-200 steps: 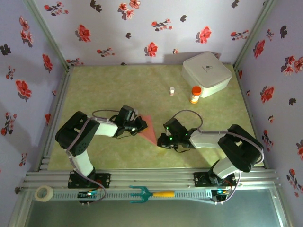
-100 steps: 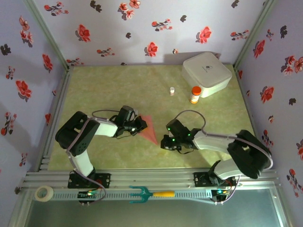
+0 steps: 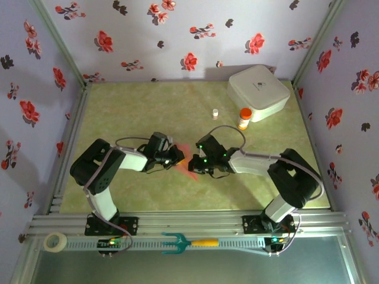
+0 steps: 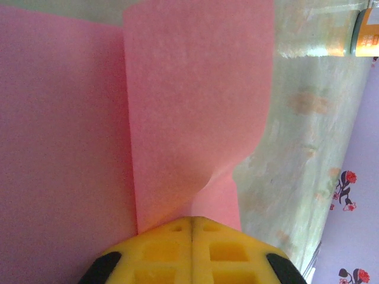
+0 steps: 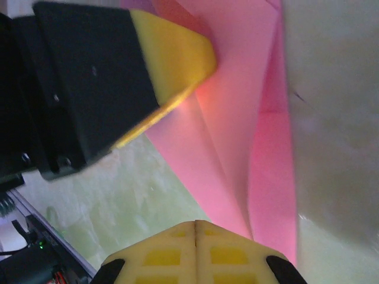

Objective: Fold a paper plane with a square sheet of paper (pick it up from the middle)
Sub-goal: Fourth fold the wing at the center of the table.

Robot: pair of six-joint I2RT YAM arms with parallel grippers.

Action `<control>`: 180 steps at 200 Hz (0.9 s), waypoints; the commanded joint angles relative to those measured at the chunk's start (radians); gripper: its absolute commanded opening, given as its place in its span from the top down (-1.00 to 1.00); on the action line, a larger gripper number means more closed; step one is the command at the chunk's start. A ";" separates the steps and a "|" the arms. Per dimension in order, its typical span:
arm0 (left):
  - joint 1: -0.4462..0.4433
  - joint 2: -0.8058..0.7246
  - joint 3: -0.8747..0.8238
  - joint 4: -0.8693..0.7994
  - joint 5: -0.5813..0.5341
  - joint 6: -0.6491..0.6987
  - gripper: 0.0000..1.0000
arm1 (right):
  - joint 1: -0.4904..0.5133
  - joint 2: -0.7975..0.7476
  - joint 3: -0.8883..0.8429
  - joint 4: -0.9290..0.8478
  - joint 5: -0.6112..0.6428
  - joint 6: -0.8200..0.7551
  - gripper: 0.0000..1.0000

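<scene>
Looking down from the top cam, we see both arms reaching inward so their tips meet near the middle of the green table [image 3: 142, 112], a bit toward the near edge. The pink paper [image 3: 185, 158] lies flat-ish between them, w/ most of it covered by the two heads, so just a small sliver shows.

The left gripper [image 3: 176, 158] comes in from the left. On its wrist cam the yellow fingers [image 4: 160, 251] are pressed together w/ no gap at the seam. The paper runs right up to the tips, w/ one long straight fold line and a strip that buckles up just in front of them. We can't tell if a layer is caught in the seam or if the tips just rest on it.

The right gripper [image 3: 193, 164] comes in from the right, and its fingers [image 5: 228, 254] are also pressed together. Its wrist cam shows the tips at the paper's near edge, by a pointed corner of stacked folds. The left arm's black-and-yellow finger sits on the sheet beyond that. Whether the right tips touch the sheet, we can't say.

At the far right corner sits a white box [image 3: 259, 92]. Just in front of it stand an orange-capped bottle [image 3: 243, 118] and a small vial [image 3: 215, 113]. A teal fork w/ a yellow handle [image 3: 183, 242] and a tape roll [image 3: 55, 241] lie on the front rail.
</scene>
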 commanded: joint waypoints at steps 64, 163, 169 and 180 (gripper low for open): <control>-0.007 0.038 -0.017 -0.044 -0.020 0.009 1.00 | -0.002 0.145 0.044 0.021 -0.004 -0.028 0.90; 0.009 0.038 -0.021 -0.062 -0.024 0.018 1.00 | -0.004 0.094 -0.143 0.160 -0.045 0.026 0.87; 0.009 0.039 -0.021 -0.062 -0.024 0.017 1.00 | -0.005 0.085 -0.149 0.160 -0.046 0.023 0.86; 0.009 0.041 -0.022 -0.064 -0.026 0.018 1.00 | -0.005 0.071 -0.154 0.153 -0.053 0.017 0.86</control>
